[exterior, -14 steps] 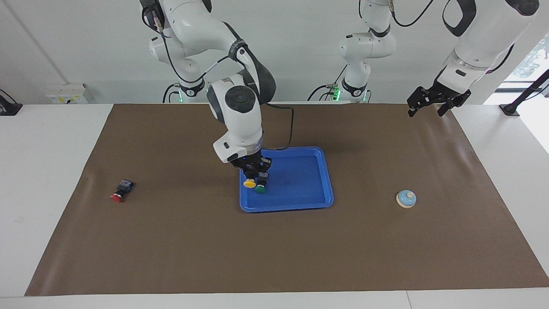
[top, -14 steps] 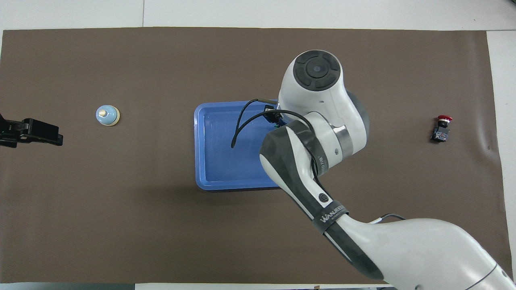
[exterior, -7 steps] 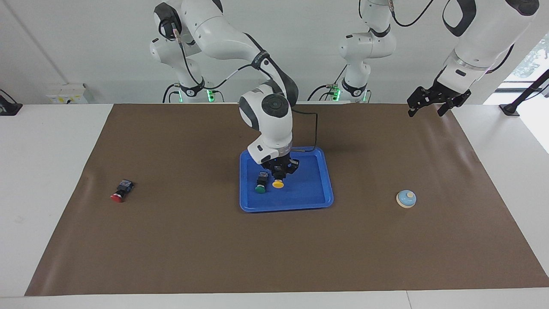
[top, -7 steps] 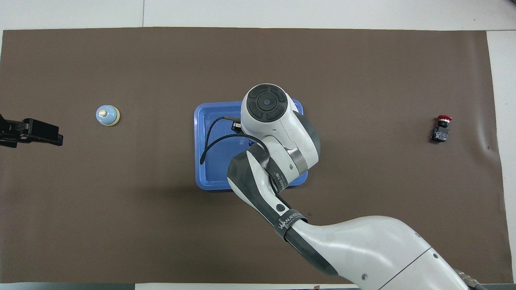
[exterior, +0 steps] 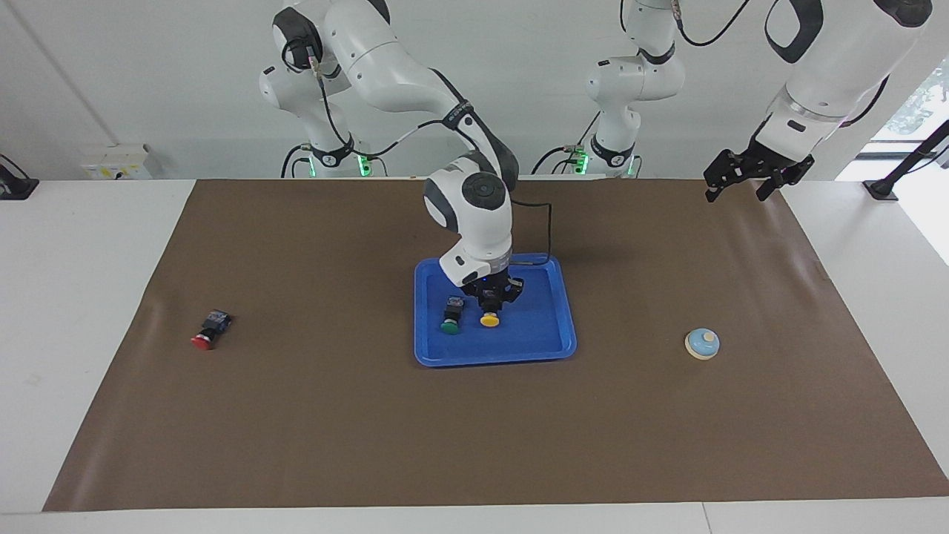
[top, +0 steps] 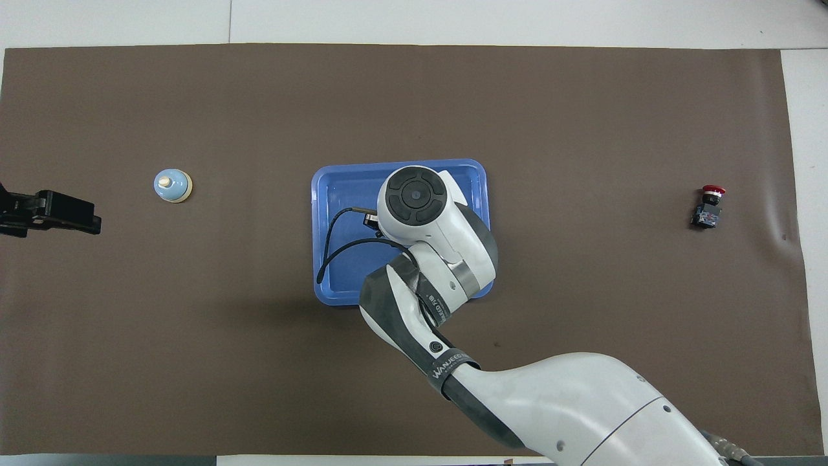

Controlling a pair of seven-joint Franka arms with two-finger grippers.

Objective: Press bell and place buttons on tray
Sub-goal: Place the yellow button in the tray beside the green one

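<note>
The blue tray [exterior: 549,348] [top: 336,188] lies mid-mat. A green button [exterior: 450,317] rests on its side in the tray, toward the right arm's end. My right gripper [exterior: 490,300] is shut on the yellow button [exterior: 489,319], cap down, low over the tray floor beside the green one; I cannot tell whether it touches. In the overhead view the right wrist hides both. The red button [exterior: 209,331] [top: 708,207] lies on the mat toward the right arm's end. The bell [exterior: 702,343] [top: 172,186] sits toward the left arm's end. My left gripper [exterior: 735,194] [top: 48,213] waits open, raised above the mat's end beyond the bell.
A brown mat [exterior: 296,415] covers the table, with white table margins around it. The right arm's black cable [exterior: 545,230] loops above the tray's rim nearest the robots.
The right gripper carried the yellow button from above the green one to the tray's middle and lowered it. The left arm has not moved.
</note>
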